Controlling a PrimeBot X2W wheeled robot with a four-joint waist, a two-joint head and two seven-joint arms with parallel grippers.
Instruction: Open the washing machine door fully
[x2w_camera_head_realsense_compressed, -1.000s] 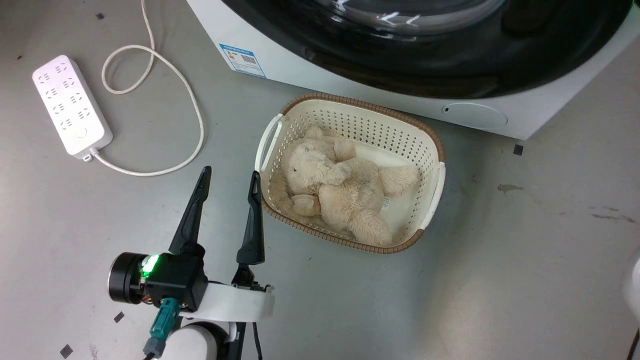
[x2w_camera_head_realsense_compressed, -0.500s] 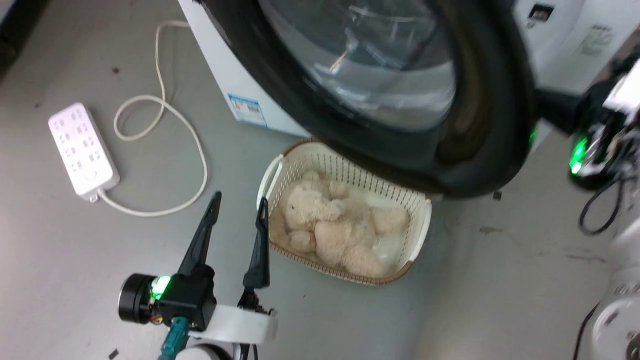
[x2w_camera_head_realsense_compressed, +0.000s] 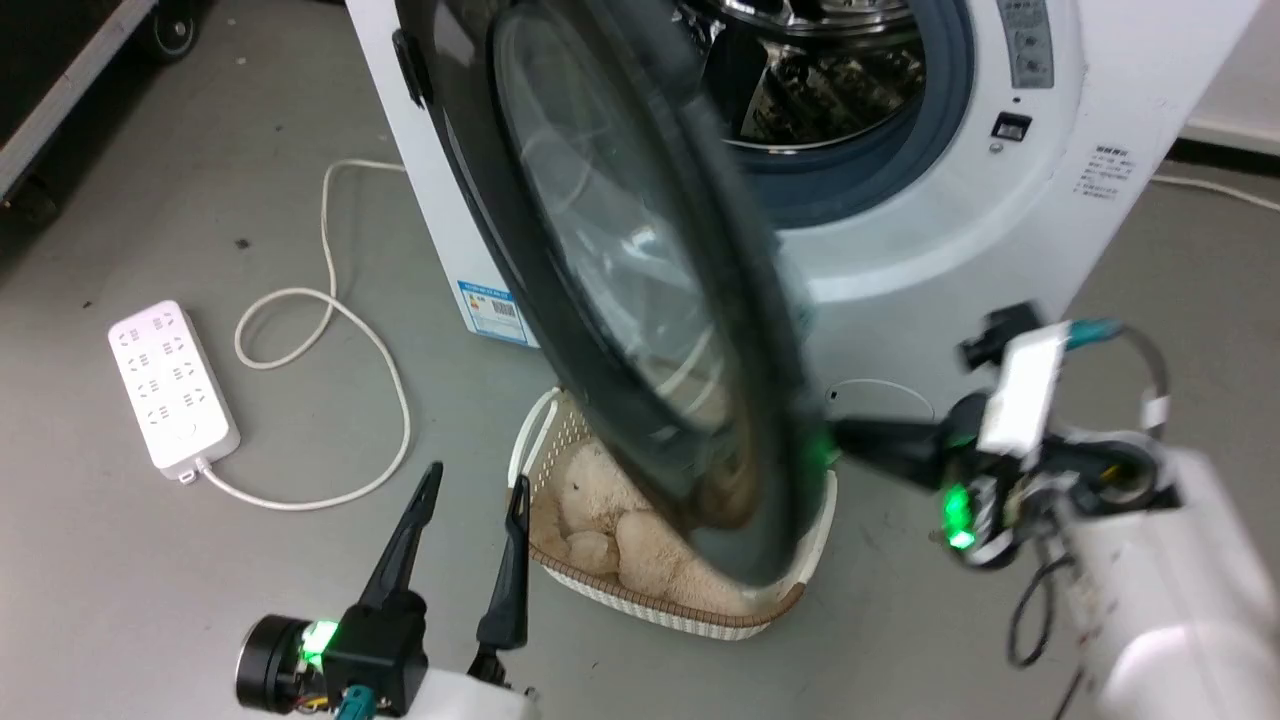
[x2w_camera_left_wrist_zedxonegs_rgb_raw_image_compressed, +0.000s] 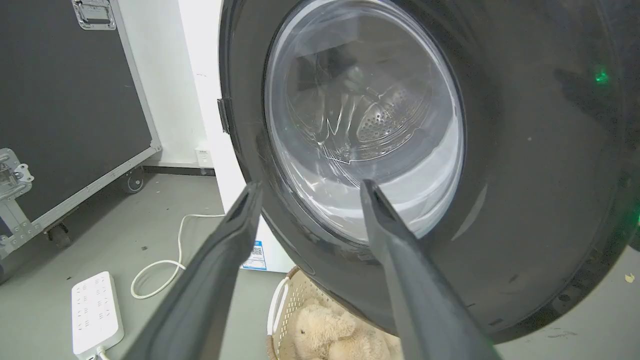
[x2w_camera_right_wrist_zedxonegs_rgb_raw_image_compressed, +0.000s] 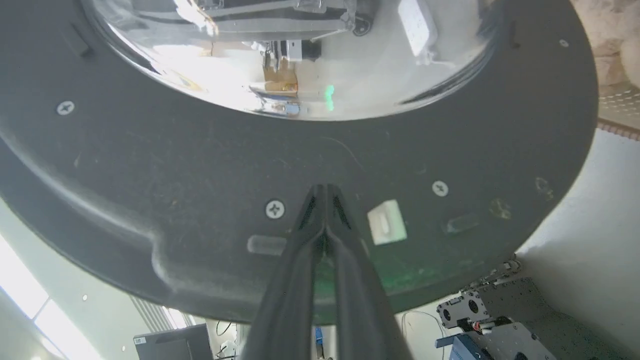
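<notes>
Swinging further out than half a second ago, the door (x2w_camera_head_realsense_compressed: 620, 300) is standing half open above the basket (x2w_camera_head_realsense_compressed: 525, 445); the right claw (x2w_camera_right_wrist_zedxonegs_rgb_raw_image_compressed: 325, 189), pinched shut and empty, is pushing its slick inner face and could be slipping off, while the left claw (x2w_camera_head_realsense_compressed: 478, 476) is idling wide, empty

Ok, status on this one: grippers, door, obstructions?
Left gripper open, idle. Right gripper shut, tips at inner face of washing machine door, partly open. Basket with plush toy below it.
</notes>
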